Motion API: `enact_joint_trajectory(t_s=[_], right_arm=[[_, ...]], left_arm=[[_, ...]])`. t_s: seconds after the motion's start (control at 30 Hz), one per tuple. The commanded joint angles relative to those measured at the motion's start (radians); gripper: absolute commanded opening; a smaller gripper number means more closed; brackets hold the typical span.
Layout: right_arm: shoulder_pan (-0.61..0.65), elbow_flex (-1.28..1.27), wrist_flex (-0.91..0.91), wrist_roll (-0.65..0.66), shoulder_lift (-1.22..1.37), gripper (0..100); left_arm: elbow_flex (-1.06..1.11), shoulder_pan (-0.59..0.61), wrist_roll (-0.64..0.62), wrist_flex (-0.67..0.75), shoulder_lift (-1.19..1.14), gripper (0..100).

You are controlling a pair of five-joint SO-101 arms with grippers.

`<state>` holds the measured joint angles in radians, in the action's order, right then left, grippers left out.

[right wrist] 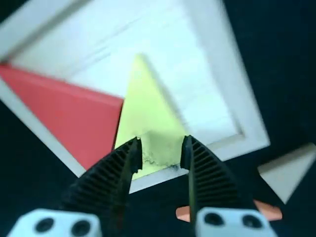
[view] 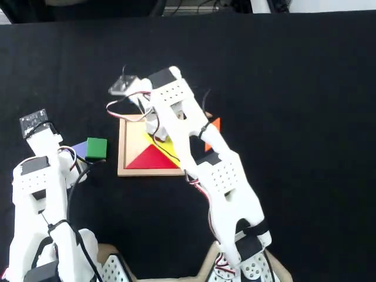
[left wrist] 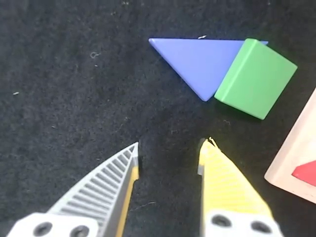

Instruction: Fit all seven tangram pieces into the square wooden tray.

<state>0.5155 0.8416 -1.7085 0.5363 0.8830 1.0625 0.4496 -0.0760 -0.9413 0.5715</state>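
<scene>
The square wooden tray [view: 122, 147] holds a red triangle [view: 150, 158] and a yellow triangle [view: 166, 141]. My right gripper [view: 154, 127] hangs over the tray. Seen from its wrist, the right gripper [right wrist: 160, 145] is open, its fingertips just above the yellow triangle [right wrist: 145, 113], beside the red triangle [right wrist: 64, 116]. A green square [view: 97, 148] and a blue triangle [view: 79, 149] lie touching on the table left of the tray. My left gripper [left wrist: 170, 145] is open over bare table, a short way from the blue triangle [left wrist: 197, 61] and green square [left wrist: 256, 79].
An orange piece [view: 215, 124] lies just right of the tray, partly behind the right arm. The right wrist view shows a pale triangle [right wrist: 287, 170] and an orange piece [right wrist: 269, 210] outside the tray rim [right wrist: 237, 74]. The tabletop is black cloth.
</scene>
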Motion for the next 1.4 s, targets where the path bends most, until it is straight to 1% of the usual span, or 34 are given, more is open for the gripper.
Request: enact_joint_trajectory(t_s=[0.0,0.13,0.17,0.2,0.33,0.43,0.7,0.93,1.03,1.2,1.27,1.37], right_arm=[[0.017,0.076,-0.014,-0.086,-0.027,15.5],[0.012,0.071,-0.034,-0.091,0.004,29.1],[0.012,0.070,-0.040,-0.089,0.012,31.8],[0.014,0.070,-0.044,-0.087,0.021,32.4],[0.017,0.059,-0.049,-0.029,0.048,27.6],[0.018,0.056,-0.043,-0.021,0.070,25.3],[0.026,0.073,0.041,-0.026,0.084,24.8],[0.071,0.185,0.041,-0.028,0.090,24.8],[0.077,0.205,0.028,-0.028,0.085,24.8],[0.051,0.315,-0.061,-0.037,0.081,24.8],[0.038,0.297,-0.060,-0.068,0.051,24.8],[0.051,0.163,-0.060,-0.074,-0.025,24.8]], left_arm=[[-0.042,-0.015,-0.011,0.015,0.000,20],[-0.042,-0.015,-0.011,0.015,0.000,20],[-0.042,-0.013,-0.009,0.015,0.000,20],[-0.042,-0.013,-0.009,0.015,0.000,20],[-0.042,-0.013,-0.009,0.015,0.000,20],[-0.042,-0.013,-0.009,0.015,0.000,20],[-0.042,-0.013,-0.011,0.015,0.000,20],[-0.042,-0.013,-0.011,0.015,0.000,20],[-0.042,-0.013,-0.009,0.015,0.000,20],[-0.042,-0.013,-0.009,0.015,0.000,20],[-0.042,-0.013,-0.009,0.014,0.000,20],[-0.042,-0.013,-0.009,0.012,0.000,20]])
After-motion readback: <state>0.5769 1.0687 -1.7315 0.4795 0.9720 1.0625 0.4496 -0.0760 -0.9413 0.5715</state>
